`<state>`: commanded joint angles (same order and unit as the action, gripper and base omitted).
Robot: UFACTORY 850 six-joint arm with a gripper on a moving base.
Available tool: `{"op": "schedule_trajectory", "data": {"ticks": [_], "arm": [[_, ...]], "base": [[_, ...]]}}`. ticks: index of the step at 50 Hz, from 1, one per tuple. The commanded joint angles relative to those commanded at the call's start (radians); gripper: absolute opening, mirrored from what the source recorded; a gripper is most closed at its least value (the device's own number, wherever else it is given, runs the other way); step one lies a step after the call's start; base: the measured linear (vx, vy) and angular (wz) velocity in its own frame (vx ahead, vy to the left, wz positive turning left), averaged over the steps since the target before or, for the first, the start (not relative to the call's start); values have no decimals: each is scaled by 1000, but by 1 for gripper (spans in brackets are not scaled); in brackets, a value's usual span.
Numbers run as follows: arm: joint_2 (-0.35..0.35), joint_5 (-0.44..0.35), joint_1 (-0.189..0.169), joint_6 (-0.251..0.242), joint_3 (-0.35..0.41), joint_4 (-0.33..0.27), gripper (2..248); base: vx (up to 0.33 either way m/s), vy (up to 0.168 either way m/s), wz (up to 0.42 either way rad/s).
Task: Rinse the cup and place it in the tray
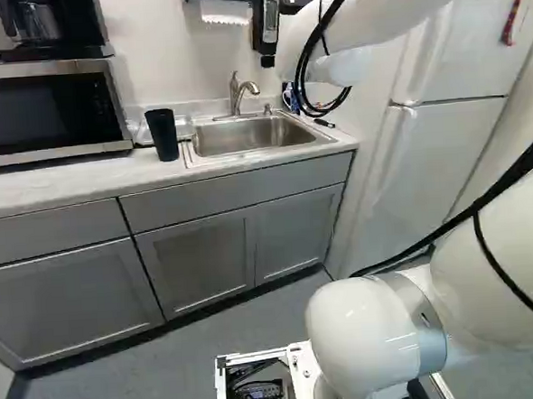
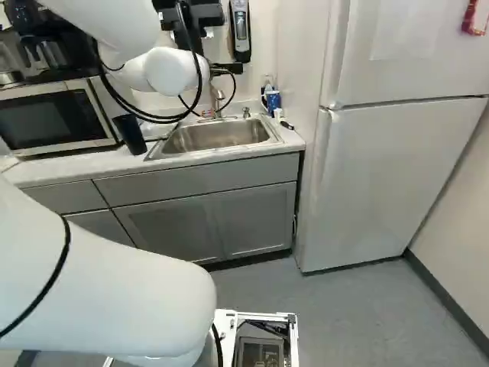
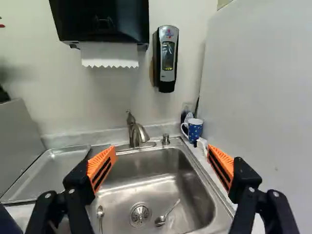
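Observation:
Black parts of my gripper show beside the white wrist in the right base view; the rest is hidden. In the wrist view the gripper stands open, its orange pads wide apart and nothing between them, with the sink below and ahead. A dark, tall cup stands upright on the counter left of the sink in the left base view, close to the microwave. The metal tray lies beside the sink in the wrist view. The faucet rises at the sink's back edge.
Two spoons lie in the sink around its drain. A blue mug stands at its back corner, by the fridge. The towel dispenser and soap dispenser hang on the wall. The microwave stands left of the cup.

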<state>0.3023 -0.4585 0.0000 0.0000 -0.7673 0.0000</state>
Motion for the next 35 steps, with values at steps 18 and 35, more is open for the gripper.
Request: {"op": "schedule_trajectory", "data": {"ticks": [18, 35], "arm": [[0, 0, 0, 0, 0, 0, 247], [0, 0, 0, 0, 0, 0, 247]], "base": [[73, 1, 289], [78, -14, 316]]}}
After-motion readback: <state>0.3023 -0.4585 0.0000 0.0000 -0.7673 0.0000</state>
